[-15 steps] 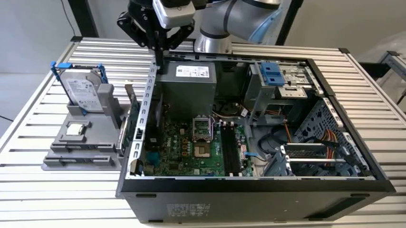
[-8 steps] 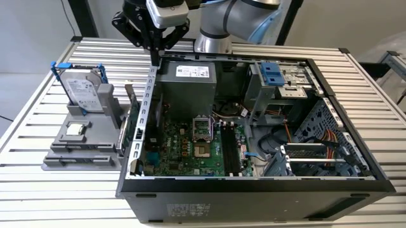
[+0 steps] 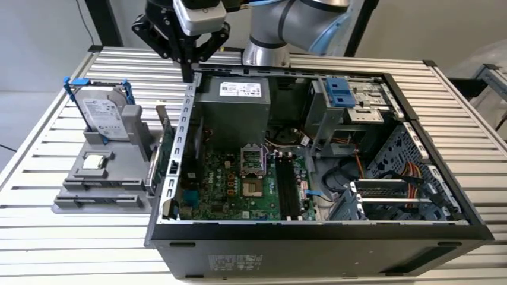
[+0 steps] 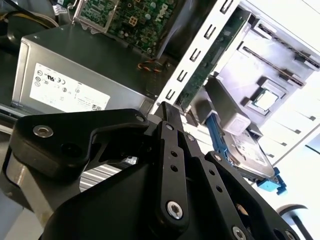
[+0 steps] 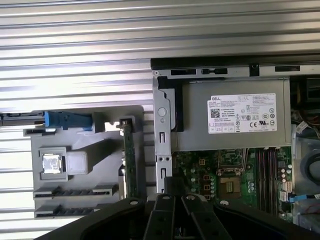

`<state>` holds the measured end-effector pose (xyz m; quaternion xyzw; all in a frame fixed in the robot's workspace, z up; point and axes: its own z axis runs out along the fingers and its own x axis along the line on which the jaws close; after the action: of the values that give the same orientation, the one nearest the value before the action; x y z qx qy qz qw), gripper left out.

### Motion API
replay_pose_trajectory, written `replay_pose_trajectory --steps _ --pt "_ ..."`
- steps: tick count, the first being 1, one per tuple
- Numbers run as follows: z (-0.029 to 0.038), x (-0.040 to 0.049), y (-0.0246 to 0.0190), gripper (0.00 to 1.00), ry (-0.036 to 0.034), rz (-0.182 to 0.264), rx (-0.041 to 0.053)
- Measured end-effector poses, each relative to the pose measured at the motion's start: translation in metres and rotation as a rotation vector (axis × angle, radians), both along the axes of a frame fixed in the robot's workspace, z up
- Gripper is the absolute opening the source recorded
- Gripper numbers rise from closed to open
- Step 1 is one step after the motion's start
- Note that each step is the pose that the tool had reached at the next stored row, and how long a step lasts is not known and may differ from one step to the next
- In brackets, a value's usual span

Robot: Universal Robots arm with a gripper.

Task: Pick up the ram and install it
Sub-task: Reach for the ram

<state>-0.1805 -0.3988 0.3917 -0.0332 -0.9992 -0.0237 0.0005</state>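
The ram (image 3: 163, 122) is a thin dark stick in one of the two long slots at the front left of the grey holder (image 3: 103, 190). It also appears in the first wrist view (image 5: 130, 160) and in the second wrist view (image 4: 220, 50). My gripper (image 3: 187, 74) hangs above the case's back corner, higher than the ram and to the exterior view's right of it. Its black fingers (image 4: 165, 107) meet at the tip and hold nothing. The gripper (image 5: 173, 181) sits over the case wall.
The open computer case (image 3: 317, 231) shows its motherboard, with dark memory slots (image 3: 287, 184) and a grey power supply (image 3: 237, 98). On the holder stand a silver hard drive with blue bracket (image 3: 103, 116) and a small square processor (image 3: 95, 160). Everything rests on a slatted metal table (image 3: 47, 249).
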Motion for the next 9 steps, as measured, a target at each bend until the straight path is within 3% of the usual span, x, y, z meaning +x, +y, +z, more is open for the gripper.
replay_pose_trajectory --steps 9 --pt "-0.0002 -0.0109 0.0000 0.00 0.0047 0.001 -0.0001"
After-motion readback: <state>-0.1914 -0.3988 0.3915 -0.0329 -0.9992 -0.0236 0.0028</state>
